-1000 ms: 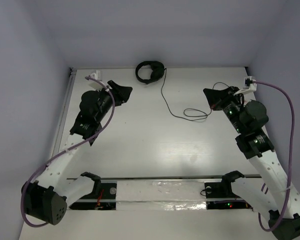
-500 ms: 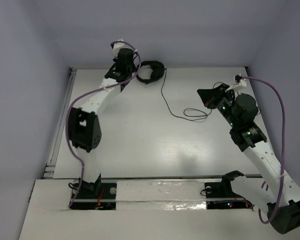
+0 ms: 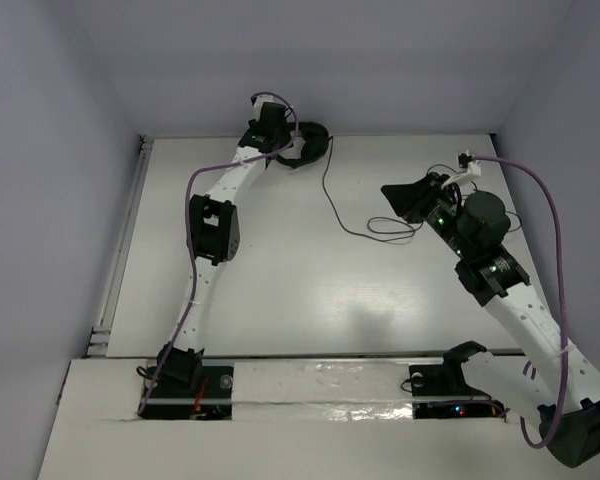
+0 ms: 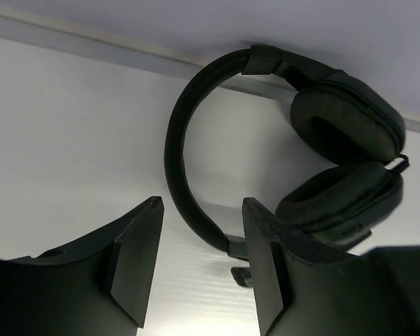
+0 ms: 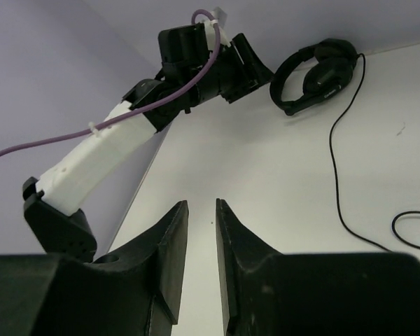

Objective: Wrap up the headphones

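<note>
The black headphones [image 3: 308, 146] lie at the table's far edge, earcups folded together. Their thin cable [image 3: 327, 195] runs toward me and ends in loose loops [image 3: 390, 228]. My left gripper [image 3: 283, 143] is open and empty right beside the headband. In the left wrist view [image 4: 201, 234] the headband's lower end [image 4: 196, 224] lies just ahead, between the fingertips, with the earcups [image 4: 346, 126] to the right. My right gripper [image 3: 400, 196] hovers by the cable loops, empty, its jaws a narrow gap apart [image 5: 201, 204]. The right wrist view also shows the headphones [image 5: 315, 70].
The back wall runs right behind the headphones [image 4: 91, 31]. A metal rail [image 3: 120, 250] lines the table's left edge. The left arm [image 5: 119, 150] stretches across the table's left half. A purple robot cable [image 3: 555, 240] arcs beside the right arm.
My left arm has swung from the table's left side up to the far edge and reached the headphones. My right gripper has shifted a little to the left.
</note>
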Controlling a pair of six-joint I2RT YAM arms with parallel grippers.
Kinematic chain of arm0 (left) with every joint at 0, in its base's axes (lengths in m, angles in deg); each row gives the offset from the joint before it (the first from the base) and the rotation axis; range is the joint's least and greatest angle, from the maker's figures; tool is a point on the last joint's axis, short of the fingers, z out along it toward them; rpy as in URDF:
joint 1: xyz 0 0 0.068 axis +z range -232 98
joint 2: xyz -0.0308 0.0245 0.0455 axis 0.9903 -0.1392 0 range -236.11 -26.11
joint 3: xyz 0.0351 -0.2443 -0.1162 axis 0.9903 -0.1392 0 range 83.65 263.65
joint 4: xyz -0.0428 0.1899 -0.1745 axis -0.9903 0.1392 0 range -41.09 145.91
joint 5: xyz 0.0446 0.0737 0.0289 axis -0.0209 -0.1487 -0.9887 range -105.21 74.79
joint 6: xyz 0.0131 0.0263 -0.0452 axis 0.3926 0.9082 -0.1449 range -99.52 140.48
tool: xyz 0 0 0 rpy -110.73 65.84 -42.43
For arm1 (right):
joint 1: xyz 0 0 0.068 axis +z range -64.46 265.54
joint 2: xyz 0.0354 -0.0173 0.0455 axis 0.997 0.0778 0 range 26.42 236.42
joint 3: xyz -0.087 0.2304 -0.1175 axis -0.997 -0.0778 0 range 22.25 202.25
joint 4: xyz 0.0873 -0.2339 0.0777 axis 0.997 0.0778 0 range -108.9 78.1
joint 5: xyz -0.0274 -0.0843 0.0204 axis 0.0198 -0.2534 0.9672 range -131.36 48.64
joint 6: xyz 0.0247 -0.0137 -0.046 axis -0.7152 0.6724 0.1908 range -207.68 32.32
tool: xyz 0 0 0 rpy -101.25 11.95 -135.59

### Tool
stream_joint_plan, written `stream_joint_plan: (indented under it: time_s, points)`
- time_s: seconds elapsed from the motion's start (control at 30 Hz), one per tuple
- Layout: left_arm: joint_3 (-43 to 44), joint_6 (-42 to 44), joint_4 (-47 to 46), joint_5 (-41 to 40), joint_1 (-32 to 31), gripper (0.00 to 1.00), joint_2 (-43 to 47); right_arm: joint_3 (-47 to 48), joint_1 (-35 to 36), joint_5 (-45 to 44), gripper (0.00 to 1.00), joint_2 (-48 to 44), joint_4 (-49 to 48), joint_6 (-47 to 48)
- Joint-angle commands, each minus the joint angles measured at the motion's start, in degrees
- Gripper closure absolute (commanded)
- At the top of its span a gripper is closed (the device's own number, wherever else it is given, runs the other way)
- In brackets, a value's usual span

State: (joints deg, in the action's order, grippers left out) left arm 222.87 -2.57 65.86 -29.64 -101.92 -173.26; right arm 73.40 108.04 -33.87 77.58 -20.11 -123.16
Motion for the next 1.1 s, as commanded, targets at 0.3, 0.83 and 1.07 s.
stream_joint_plan:
  time_s: [0.3,0.83,1.07]
  points:
    - [3.3,-5.3,-0.7,4.3,0.9,0.59,-4.0,-0.4,1.1,0.8,0.71,-2.8,-1.4,1.6]
    - [0.9,-5.6,-0.2,4.4,0.9,0.88,-5.5,-0.7,1.1,1.4,0.72,-3.0,-1.6,1.4]
    - [-18.4,-3.8,-4.5,4.9,-0.8,1.0,5.9,-1.0,1.1,1.5,0.72,-2.8,-2.7,0.9]
